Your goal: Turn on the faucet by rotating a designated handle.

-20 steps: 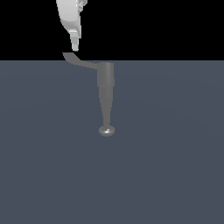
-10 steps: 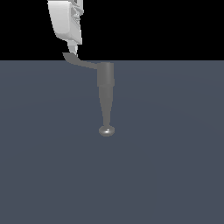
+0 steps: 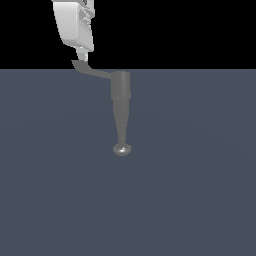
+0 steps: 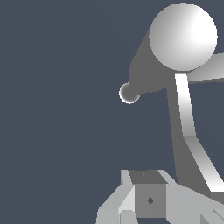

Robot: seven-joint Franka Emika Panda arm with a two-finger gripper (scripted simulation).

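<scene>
The grey faucet (image 3: 120, 90) stands upright in the middle of the floor, its long body narrowing downward to a shiny round end (image 3: 121, 149). The thin handle (image 3: 90, 72) sticks out toward the exterior view's left and ends in a wider upturned end. My white gripper (image 3: 83, 56) hangs right over that end, fingers together, touching it or nearly so. In the wrist view the faucet (image 4: 183, 37) shows from above, and the handle (image 4: 188, 127) runs down beside my gripper (image 4: 148, 186), which holds nothing.
A flat dark blue-grey floor (image 3: 190, 190) spreads around the faucet, with a black background behind it. Nothing else shows in either view.
My gripper has shifted a little to the exterior view's left, turned, and come down onto the handle's upturned end. The handle and body look unmoved.
</scene>
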